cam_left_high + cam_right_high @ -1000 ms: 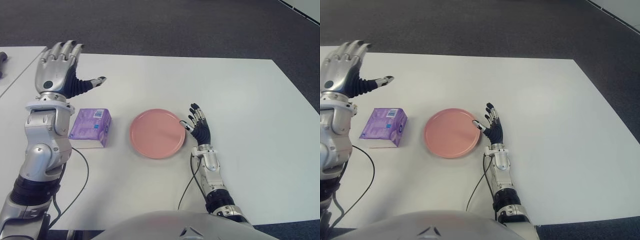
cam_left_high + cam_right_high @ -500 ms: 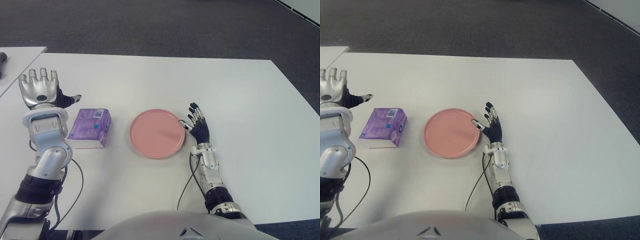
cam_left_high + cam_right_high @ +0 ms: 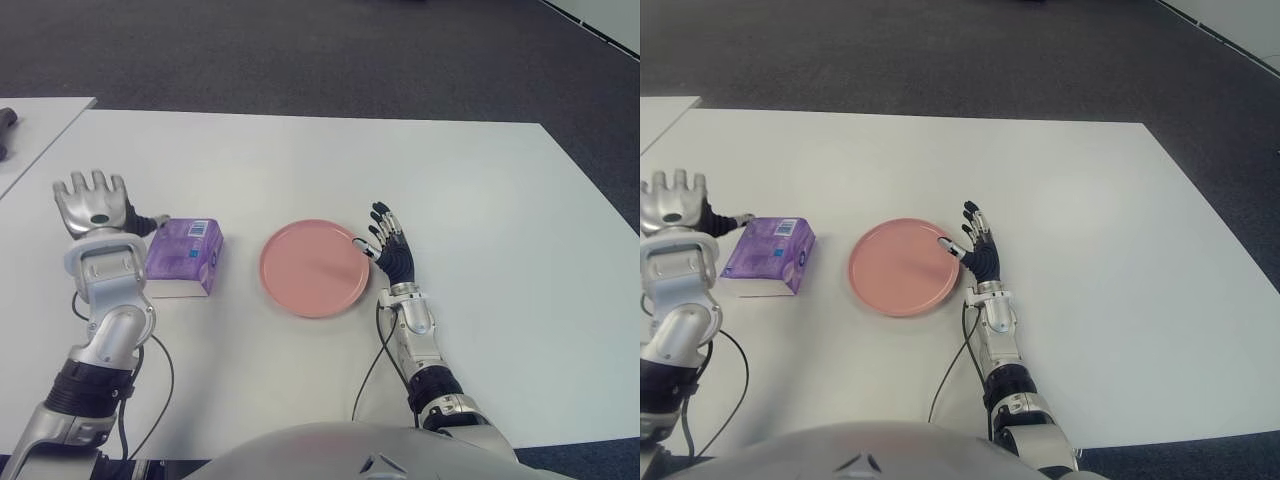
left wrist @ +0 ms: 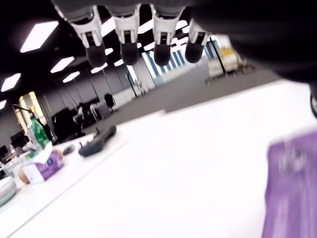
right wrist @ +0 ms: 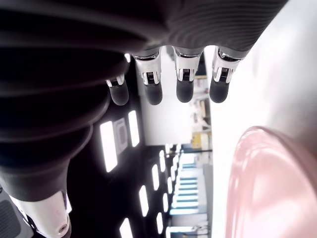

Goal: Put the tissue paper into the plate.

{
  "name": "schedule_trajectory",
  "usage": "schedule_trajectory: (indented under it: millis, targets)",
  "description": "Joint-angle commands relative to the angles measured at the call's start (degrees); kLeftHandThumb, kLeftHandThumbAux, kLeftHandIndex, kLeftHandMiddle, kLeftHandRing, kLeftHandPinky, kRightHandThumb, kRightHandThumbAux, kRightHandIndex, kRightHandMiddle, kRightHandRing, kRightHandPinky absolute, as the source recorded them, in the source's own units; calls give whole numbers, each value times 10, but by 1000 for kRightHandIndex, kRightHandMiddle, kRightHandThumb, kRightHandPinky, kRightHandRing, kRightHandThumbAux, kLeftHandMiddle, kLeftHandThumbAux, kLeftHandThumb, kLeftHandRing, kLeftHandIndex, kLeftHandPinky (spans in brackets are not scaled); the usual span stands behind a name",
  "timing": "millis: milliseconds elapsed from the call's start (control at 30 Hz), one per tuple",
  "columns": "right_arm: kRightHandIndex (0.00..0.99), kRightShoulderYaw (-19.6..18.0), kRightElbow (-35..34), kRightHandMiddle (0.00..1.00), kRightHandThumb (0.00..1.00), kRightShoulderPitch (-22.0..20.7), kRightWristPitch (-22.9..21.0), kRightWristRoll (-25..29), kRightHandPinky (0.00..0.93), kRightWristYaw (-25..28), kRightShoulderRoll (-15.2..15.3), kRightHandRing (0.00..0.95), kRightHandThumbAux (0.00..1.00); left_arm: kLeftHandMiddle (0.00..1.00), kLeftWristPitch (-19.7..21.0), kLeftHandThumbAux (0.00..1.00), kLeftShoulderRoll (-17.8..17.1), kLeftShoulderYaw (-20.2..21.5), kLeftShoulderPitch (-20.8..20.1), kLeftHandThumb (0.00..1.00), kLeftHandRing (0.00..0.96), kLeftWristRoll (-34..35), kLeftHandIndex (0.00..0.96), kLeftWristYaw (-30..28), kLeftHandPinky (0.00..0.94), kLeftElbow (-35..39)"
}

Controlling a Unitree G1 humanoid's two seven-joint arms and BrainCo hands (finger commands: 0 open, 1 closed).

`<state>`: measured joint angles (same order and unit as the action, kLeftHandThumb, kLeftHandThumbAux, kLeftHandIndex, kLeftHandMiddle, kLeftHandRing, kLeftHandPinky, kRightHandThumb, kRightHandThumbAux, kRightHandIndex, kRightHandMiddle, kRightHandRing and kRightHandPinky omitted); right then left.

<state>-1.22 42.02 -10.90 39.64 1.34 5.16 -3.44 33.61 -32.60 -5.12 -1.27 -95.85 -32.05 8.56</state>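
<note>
A purple pack of tissue paper lies on the white table, to the left of a round pink plate. My left hand stands just left of the pack with its fingers spread upward and its thumb reaching toward the pack's far left corner; it holds nothing. The pack's purple edge also shows in the left wrist view. On the plate's right side, my right hand is open, its thumb at the rim. The plate's pink rim fills part of the right wrist view.
A second white table adjoins at the far left, with a dark object on it. Dark carpet lies beyond the table's far edge. A black cable trails by my left forearm.
My left hand has come down from high above the table to the level of the tissue pack and closed in on its left side. The right hand has barely moved.
</note>
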Motion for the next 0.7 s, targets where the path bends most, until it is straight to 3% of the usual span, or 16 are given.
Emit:
schedule_trajectory:
  millis: [33, 333, 700]
  targets:
    - [40, -17, 75, 5, 71, 50, 18, 23, 45, 16, -8, 0, 716, 0, -1, 195, 12, -11, 16, 0, 0, -13, 0, 8, 0, -7]
    - [39, -35, 99, 7, 68, 39, 15, 37, 47, 43, -7, 0, 735, 0, 1, 190, 39, -22, 27, 0, 0, -20, 0, -7, 0, 5]
    - [40, -36, 102, 5, 82, 37, 19, 25, 39, 39, -5, 0, 715, 0, 0, 202, 52, -17, 23, 0, 0, -29, 0, -23, 0, 20]
